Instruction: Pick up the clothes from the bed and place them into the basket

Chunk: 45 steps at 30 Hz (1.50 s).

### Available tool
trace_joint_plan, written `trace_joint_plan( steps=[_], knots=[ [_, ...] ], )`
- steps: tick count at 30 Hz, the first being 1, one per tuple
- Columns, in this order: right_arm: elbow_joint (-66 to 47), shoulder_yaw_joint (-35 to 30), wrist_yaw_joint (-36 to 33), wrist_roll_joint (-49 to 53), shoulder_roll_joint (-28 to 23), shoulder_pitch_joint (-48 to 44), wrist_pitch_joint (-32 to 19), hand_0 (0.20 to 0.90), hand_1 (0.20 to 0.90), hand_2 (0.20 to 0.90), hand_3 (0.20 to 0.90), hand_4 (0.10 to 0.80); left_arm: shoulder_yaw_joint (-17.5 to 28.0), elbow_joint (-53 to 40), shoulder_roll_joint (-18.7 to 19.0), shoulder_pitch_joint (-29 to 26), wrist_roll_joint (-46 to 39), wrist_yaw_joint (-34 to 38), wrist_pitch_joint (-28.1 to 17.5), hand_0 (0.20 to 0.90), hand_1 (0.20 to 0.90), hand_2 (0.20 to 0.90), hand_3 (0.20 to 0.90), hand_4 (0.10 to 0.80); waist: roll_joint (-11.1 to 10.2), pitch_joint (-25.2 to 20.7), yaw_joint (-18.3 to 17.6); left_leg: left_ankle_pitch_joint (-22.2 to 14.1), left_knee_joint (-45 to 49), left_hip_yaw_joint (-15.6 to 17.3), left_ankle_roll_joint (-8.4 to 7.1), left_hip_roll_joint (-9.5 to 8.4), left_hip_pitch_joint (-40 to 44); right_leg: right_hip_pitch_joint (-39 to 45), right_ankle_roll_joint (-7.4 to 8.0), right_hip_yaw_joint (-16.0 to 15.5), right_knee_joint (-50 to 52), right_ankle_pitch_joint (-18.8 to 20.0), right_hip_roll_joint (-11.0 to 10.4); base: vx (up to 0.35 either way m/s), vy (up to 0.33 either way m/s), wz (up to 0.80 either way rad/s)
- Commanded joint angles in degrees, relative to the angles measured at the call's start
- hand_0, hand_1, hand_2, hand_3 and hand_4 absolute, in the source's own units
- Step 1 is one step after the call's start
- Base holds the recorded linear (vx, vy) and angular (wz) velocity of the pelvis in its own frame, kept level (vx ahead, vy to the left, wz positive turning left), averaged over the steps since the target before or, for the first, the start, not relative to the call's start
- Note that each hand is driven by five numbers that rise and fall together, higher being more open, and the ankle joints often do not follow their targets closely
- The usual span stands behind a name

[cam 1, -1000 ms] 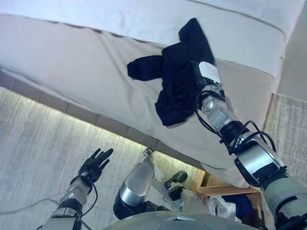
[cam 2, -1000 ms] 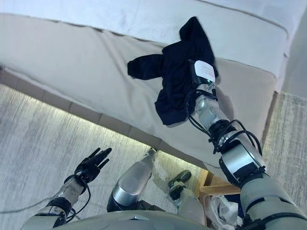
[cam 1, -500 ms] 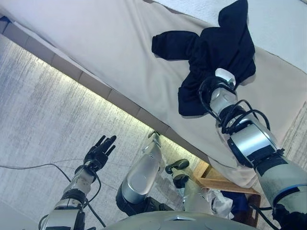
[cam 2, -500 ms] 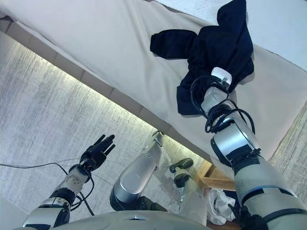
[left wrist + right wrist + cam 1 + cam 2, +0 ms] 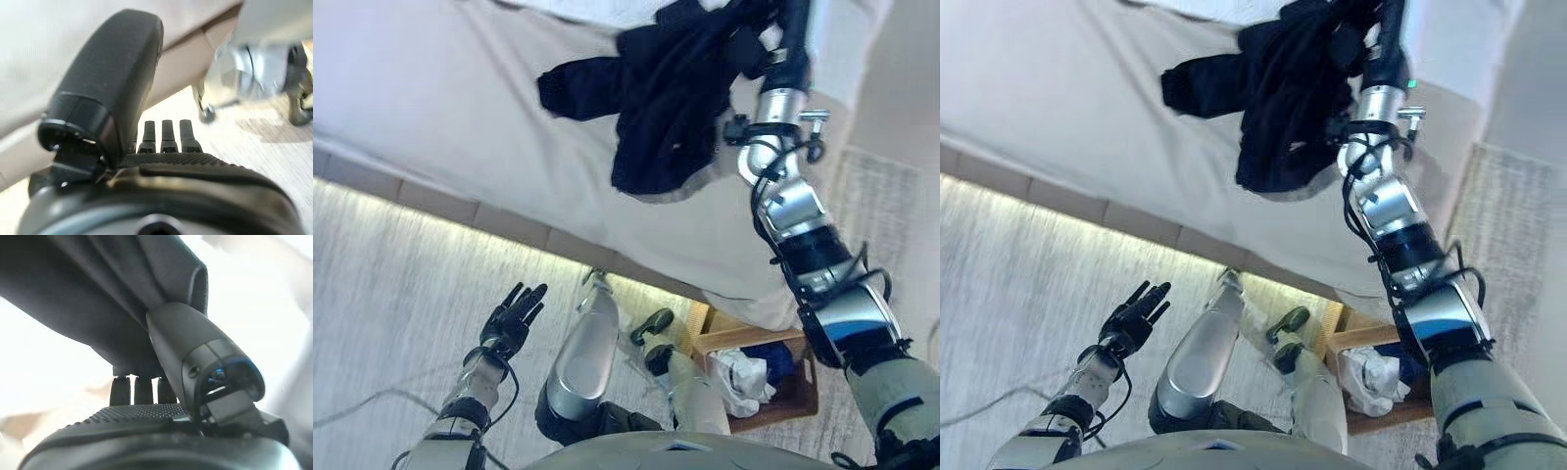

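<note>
Up near the top of the head views, the right robot hand [image 5: 161, 362] is closed on a dark garment [image 5: 666, 108]; in its wrist view the thumb is pressed against a fold of the cloth and the fingers [image 5: 142, 390] are curled into the fabric behind it. The garment is held bunched at the hand, and from there it hangs and spreads downward, with one sleeve stretched out toward the robot's left. Behind it the beige bed [image 5: 440, 117] is seen, its side sloping down to a lit strip along the base. Whether the lower folds are touching the bed cannot be told.

Low on the robot's left, the left robot hand [image 5: 512, 318] is held over the pale floor [image 5: 382, 294], fingers straight and spread, with nothing in it. It is well apart from the garment.

Near the robot's right, on the floor just beside the bed's corner, a wooden basket [image 5: 795, 392] is seen, with white and blue clothes [image 5: 744, 370] already lying inside.
</note>
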Motion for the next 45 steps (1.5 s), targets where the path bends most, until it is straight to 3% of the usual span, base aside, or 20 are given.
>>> trace_joint_plan(
  steps=[1,7,13,17,26,35,45],
  knots=[
    [-11.70,-4.55,-8.01,-5.89,-10.11,-1.06,-2.02,0.300,0.300,0.300,0.200,0.100,-0.10,0.46,-0.87,7.91,4.05,1.81,0.31,0.900,0.900,0.900,0.900,0.800,0.98,-11.33,-3.93,-3.15,-11.13,2.88,3.38,0.16,8.47,4.68,1.19,1.33,1.24,-2.56,1.10,0.073,-0.024,-0.68],
    [-16.39,-9.14,-7.48,-5.38,-18.77,5.74,1.80,0.300,0.300,0.300,0.200,0.100,0.87,4.82,-1.67,9.37,11.28,4.85,1.56,0.900,0.900,0.900,0.900,0.800,0.37,-18.72,-9.73,-5.31,-11.95,7.47,3.91,0.02,14.76,7.93,1.19,5.78,-3.05,-0.74,2.06,0.102,-0.025,-0.48],
    [-16.12,-15.98,-7.80,-2.49,-25.54,13.81,-1.01,0.300,0.300,0.300,0.200,0.100,0.39,7.90,-1.84,8.44,13.08,5.67,3.11,0.900,0.900,0.900,0.900,0.800,2.25,-24.48,-17.37,-6.87,-14.29,14.24,4.05,0.43,21.32,10.30,1.43,10.11,-5.61,0.46,2.50,0.050,-0.030,-0.57],
    [-14.48,-19.61,-7.50,-1.70,-27.86,17.69,-2.01,0.300,0.300,0.300,0.200,0.100,-1.67,7.48,-2.75,7.57,14.48,4.93,3.99,0.900,0.900,0.900,0.900,0.800,3.65,-26.00,-20.02,-6.72,-15.92,16.79,3.69,0.37,23.55,11.41,1.52,11.26,-6.85,0.90,2.72,0.014,-0.053,-0.51],
    [-3.04,-21.80,-0.08,-1.66,-29.10,23.92,0.74,0.300,0.300,0.300,0.200,0.100,-6.26,6.56,-3.28,6.30,18.14,3.55,6.20,0.900,0.900,0.900,0.900,0.800,4.02,-27.89,-23.98,-7.26,-16.27,21.56,3.02,0.73,25.76,12.74,1.59,12.47,-9.50,2.30,3.21,0.033,-0.119,-0.28],
    [5.84,-20.18,8.94,-1.03,-25.12,30.70,5.25,0.300,0.300,0.300,0.200,0.100,-8.27,7.73,-1.48,6.89,22.20,2.33,7.40,0.900,0.900,0.900,0.900,0.800,5.47,-25.36,-26.12,-7.12,-15.55,23.04,3.13,1.13,25.05,10.92,1.37,14.87,-9.50,2.91,3.51,0.008,-0.149,-0.14],
    [18.76,-8.78,5.65,2.06,-26.31,16.37,5.15,0.300,0.300,0.300,0.200,0.100,-13.06,4.92,-1.28,-3.40,13.89,4.34,4.23,0.900,0.900,0.900,0.900,0.800,10.43,-12.48,-28.71,-5.34,-11.28,22.38,2.57,1.59,12.72,-1.91,0.29,17.57,-5.94,3.69,3.21,-0.269,-0.087,-0.15]
  ],
)
